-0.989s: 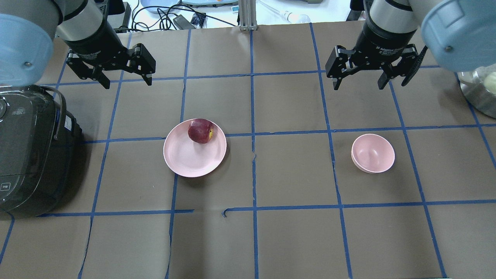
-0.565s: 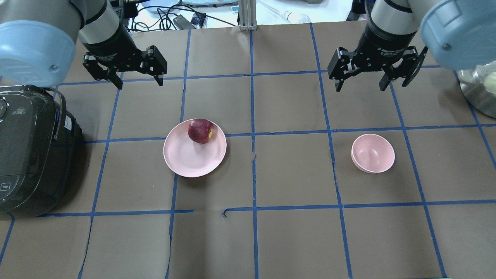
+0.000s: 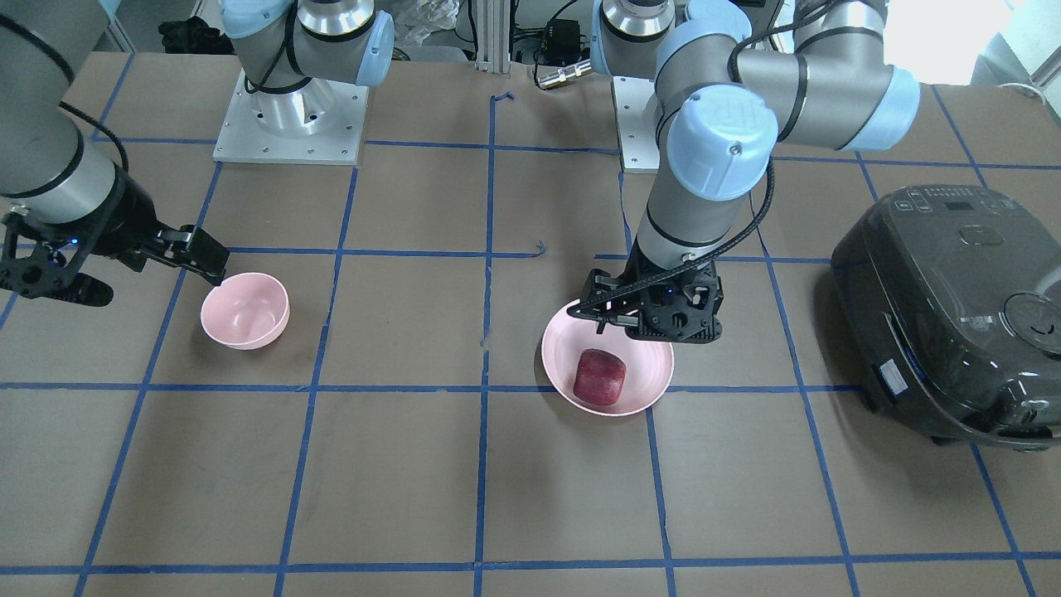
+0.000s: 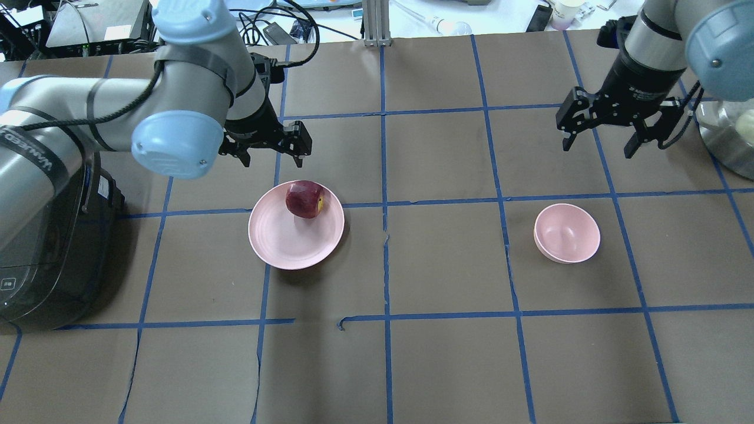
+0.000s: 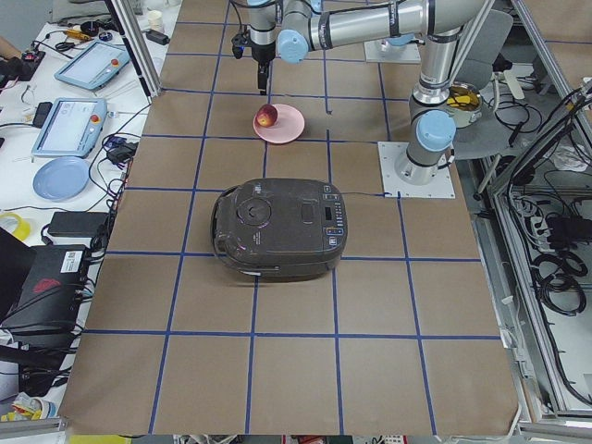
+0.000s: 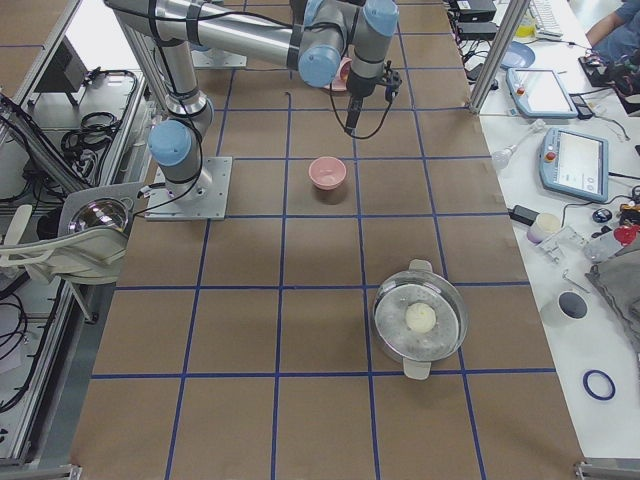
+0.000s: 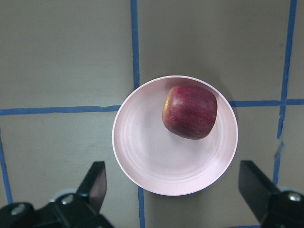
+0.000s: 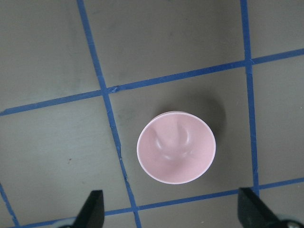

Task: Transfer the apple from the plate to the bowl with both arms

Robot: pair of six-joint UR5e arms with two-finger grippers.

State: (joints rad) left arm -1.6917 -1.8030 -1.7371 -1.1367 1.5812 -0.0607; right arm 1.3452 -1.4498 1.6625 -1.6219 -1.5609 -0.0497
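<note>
The dark red apple sits at the far edge of the wide pale pink plate; it also shows in the left wrist view and the front view. My left gripper is open and empty, raised just beyond the plate's far rim; its fingers frame the plate. The small deep pink bowl stands empty to the right. My right gripper is open and empty, raised beyond the bowl.
A black rice cooker stands at the left edge, close to the left arm. A steel pot holding a pale round item stands at the right edge. Blue tape lines grid the brown table cover.
My left arm has swung right and nearer, from the far left to just beyond the plate. My right gripper has shifted right and a little nearer. Both stay open; apple, plate and bowl are unmoved.
</note>
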